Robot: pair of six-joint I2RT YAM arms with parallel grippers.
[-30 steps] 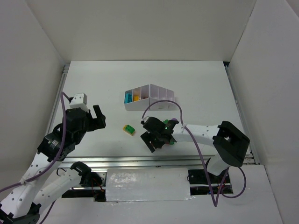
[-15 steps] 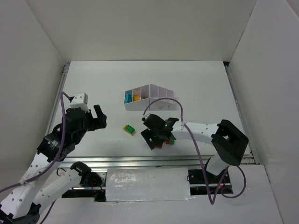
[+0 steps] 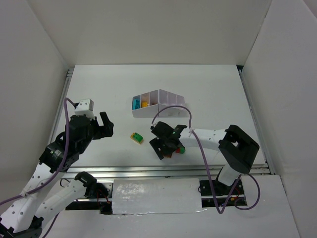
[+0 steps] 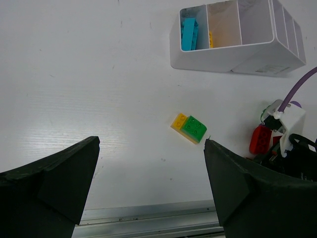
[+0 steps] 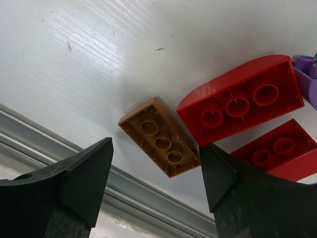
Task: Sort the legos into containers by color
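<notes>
My right gripper [image 3: 163, 147] is open, low over a cluster of bricks near the table's front edge. In the right wrist view an orange-brown brick [image 5: 159, 136] lies upside down between my fingers, apart from both. Two red bricks [image 5: 240, 99] [image 5: 280, 148] and a purple brick [image 5: 307, 72] lie just beyond. My left gripper [image 3: 105, 125] is open and empty, left of a joined yellow-and-green brick [image 3: 136, 138], which also shows in the left wrist view [image 4: 189, 127]. The white tray [image 3: 171, 104] holds a light blue brick [image 4: 188, 33] and a yellow one [image 4: 211, 39].
A metal rail [image 3: 148, 172] runs along the table's front edge, close in front of the brick cluster. White walls enclose the table on three sides. A purple cable [image 3: 171, 113] loops over the right arm beside the tray.
My right gripper has shifted slightly left over the brick cluster and its arm has swung a little. The left arm has not moved.
</notes>
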